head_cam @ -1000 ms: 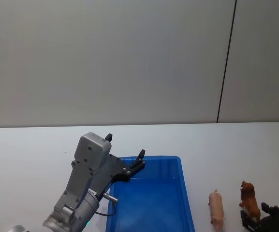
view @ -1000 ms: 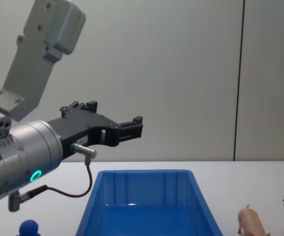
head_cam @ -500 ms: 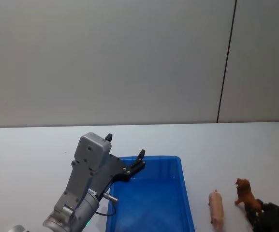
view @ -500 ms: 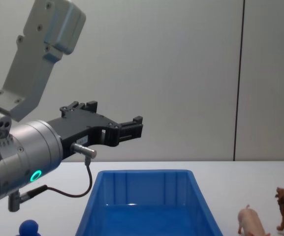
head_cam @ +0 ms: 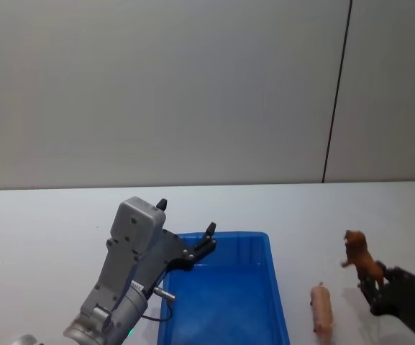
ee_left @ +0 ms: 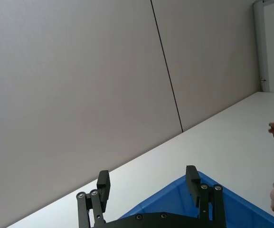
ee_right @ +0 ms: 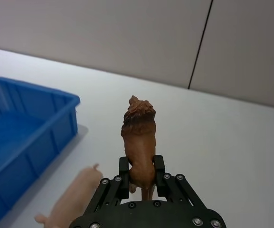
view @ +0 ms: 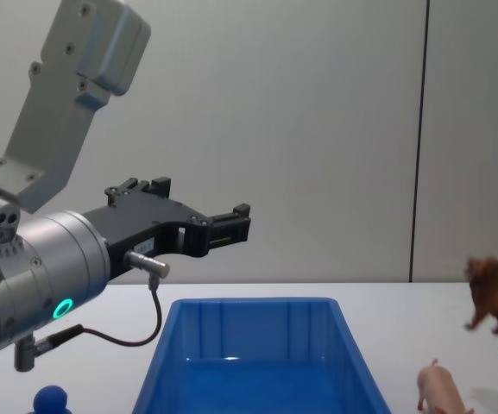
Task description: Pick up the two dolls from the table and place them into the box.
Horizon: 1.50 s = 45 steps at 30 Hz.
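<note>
Moved: orange-brown doll [head_cam: 356, 255] is rising off the tabletop [head_cam: 49, 223], clamped in the right end effector [head_cam: 371, 277].
Head view: pink pig doll [head_cam: 323, 310] is resting just right of the box [head_cam: 265, 238].
Left wrist view: left end effector [ee_left: 147, 178] is hovering wide open above the box.
Right wrist view: fingers [ee_right: 123, 172] are pinching the orange-brown doll's hindquarters.
Chest view: orange-brown doll is hanging above the pink pig doll.

Backdrop was just a plain grey wall [head_cam: 157, 86], one thin dark seam [head_cam: 336, 93] running down it right of centre. White surface [head_cam: 49, 215] met it in a straight line. Soft, even light.
</note>
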Tool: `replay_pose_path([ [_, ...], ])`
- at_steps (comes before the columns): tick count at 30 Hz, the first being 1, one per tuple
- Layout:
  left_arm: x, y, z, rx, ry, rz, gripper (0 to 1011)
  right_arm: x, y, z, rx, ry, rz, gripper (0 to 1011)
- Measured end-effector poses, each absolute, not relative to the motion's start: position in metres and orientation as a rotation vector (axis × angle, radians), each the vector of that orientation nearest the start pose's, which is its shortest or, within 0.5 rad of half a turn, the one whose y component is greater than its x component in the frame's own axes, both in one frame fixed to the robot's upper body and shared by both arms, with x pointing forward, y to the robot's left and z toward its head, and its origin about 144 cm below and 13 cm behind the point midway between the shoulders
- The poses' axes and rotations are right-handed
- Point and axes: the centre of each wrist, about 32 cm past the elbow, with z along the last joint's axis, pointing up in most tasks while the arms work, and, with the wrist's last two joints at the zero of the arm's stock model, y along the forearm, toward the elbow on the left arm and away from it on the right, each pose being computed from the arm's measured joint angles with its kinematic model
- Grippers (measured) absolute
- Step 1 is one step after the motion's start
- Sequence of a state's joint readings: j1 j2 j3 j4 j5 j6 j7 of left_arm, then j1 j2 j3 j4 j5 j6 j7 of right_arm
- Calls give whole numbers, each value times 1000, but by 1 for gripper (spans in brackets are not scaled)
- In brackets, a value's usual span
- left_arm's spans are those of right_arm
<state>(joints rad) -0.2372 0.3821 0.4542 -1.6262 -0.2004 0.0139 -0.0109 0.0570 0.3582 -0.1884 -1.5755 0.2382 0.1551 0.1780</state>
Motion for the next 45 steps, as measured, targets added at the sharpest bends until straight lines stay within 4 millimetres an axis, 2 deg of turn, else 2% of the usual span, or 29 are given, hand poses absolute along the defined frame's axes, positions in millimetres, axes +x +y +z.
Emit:
replay_pose_path([
  [15,492,198,1204,61,-268,1124,1003,485,-255,1193,-117,-60,-1067,288],
  [28,492,198,1204,61,-268,1124,1003,499,-219,1207,-115,11,-886,299],
  [29,492,198,1204,61,-268,1124,1003,500,-217,1207,-117,16,-877,318],
  [31,492,198,1204,61,-268,1124,1003,502,-209,1206,-126,37,-845,418],
  [36,492,198,1204,61,-268,1124,1003,505,-200,1205,-134,54,-814,511],
  [38,492,198,1204,61,-268,1124,1003,505,-198,1205,-137,59,-804,636],
  [41,492,198,1204,61,-268,1124,1003,505,-197,1205,-138,59,-800,698],
  [45,492,198,1204,61,-268,1124,1003,505,-198,1205,-140,54,-802,842],
])
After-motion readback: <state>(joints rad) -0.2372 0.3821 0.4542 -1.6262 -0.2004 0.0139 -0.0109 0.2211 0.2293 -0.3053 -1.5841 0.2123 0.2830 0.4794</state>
